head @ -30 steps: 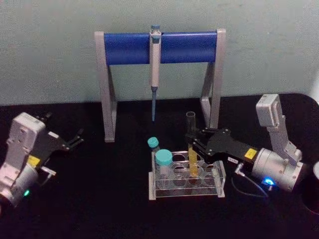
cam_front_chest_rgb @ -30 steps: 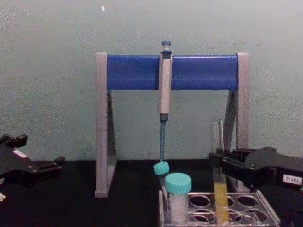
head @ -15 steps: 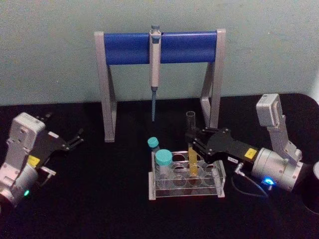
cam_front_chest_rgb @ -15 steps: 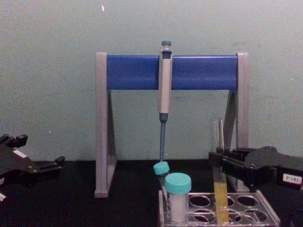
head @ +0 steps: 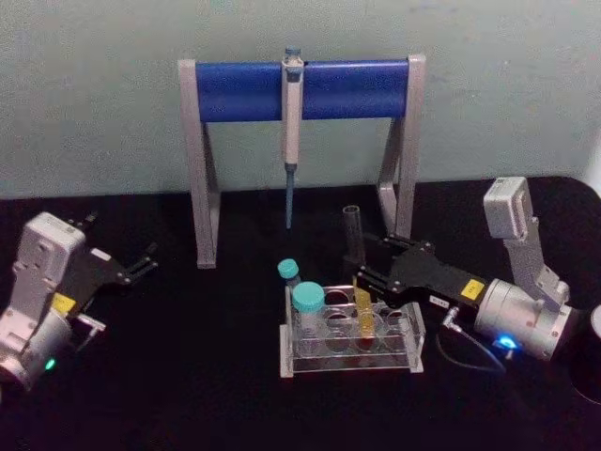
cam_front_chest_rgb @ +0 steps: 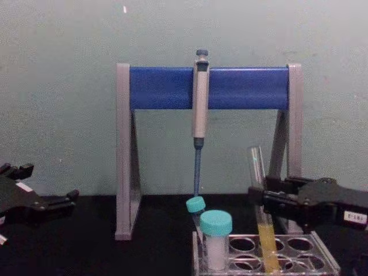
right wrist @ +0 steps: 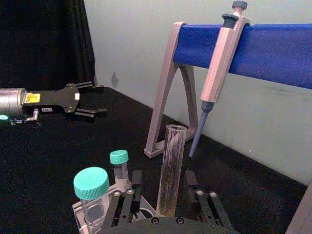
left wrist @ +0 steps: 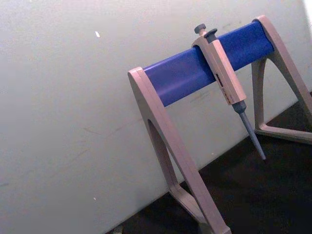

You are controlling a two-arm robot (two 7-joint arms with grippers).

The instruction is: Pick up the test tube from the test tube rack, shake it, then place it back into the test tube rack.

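The test tube (head: 354, 241) is a tall clear glass tube with yellow liquid low down (cam_front_chest_rgb: 268, 248). Its lower end stands in a hole of the clear plastic test tube rack (head: 348, 366), and its open top leans toward the left. My right gripper (head: 362, 273) is opening around the tube just above the rack, reaching in from the right (cam_front_chest_rgb: 259, 199). In the right wrist view the tube (right wrist: 170, 165) rises between the black fingers. My left gripper (head: 146, 261) rests open at the far left of the table, well away from the rack (cam_front_chest_rgb: 323, 262).
A grey-and-blue pipette stand (head: 300, 89) stands behind the rack with a pipette (head: 291, 141) hanging from its bar. A wide teal-capped vial (head: 308, 310) and a small teal-capped tube (head: 288, 273) sit at the rack's left end. A dark object (head: 593, 366) is at the right edge.
The test tube's top has tipped to the left as the right gripper opens around it; its lower end stays in the rack. The left arm has not moved.
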